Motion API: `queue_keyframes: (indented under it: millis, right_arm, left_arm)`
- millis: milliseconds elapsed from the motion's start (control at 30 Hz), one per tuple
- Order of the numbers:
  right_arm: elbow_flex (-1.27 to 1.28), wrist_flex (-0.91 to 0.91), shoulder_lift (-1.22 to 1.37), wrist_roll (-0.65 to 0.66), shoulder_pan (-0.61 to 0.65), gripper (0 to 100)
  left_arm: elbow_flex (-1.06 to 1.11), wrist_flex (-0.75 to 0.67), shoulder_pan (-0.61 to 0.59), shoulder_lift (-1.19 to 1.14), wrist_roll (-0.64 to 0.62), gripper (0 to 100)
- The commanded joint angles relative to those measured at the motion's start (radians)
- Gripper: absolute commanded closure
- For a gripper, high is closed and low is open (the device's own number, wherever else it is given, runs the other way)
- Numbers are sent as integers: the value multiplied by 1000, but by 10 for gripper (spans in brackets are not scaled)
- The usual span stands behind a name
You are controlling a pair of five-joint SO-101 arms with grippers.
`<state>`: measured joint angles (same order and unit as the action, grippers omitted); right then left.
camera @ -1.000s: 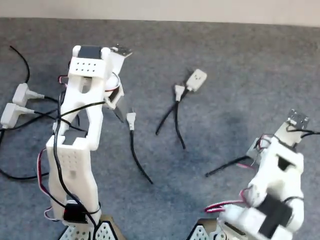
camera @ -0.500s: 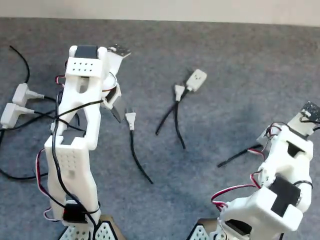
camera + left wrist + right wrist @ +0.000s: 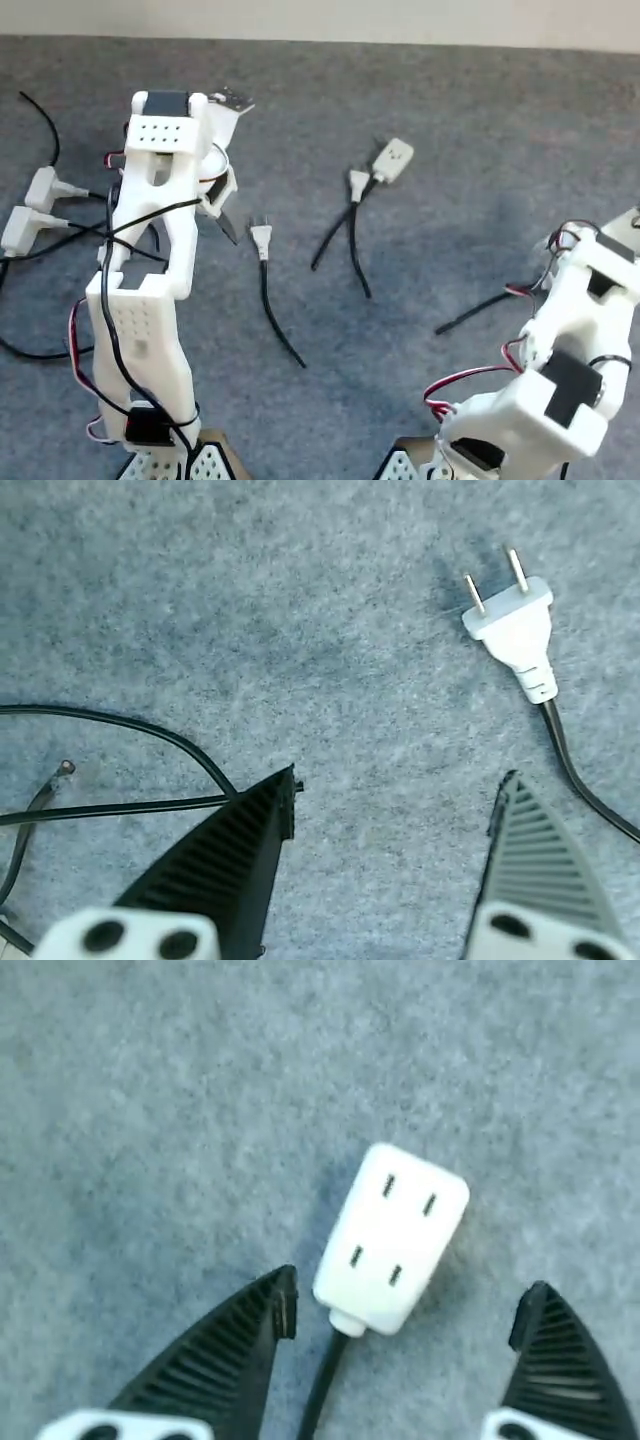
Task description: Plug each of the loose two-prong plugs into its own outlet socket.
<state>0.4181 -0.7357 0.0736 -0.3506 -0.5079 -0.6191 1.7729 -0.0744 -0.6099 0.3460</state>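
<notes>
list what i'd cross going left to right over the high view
pair of white plugs at the edge → left arm → loose two-prong plug → second small plug → white outlet socket → right arm

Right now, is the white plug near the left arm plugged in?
No, unplugged: the plug lies loose on the carpet, both prongs bare.

Robot lab bench: grey carpet (image 3: 470, 120) under mounted arms (image 3: 150, 300).
</notes>
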Motion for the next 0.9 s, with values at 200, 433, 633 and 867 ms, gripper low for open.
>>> queue_keyframes:
  millis: [200, 433, 633, 867]
  right_arm:
    - [-274, -10, 302, -43, -5, 670]
    - [-509, -236, 427, -38, 19, 944]
    - [-740, -553, 426, 129, 163, 993]
    - [-1073, -940, 426, 334, 486, 993]
  left_arm:
    - [39, 2, -19, 61, 9, 684]
    - [38, 2, -47, 61, 9, 684]
    - [39, 2, -58, 59, 6, 684]
    - [33, 0, -179, 64, 9, 684]
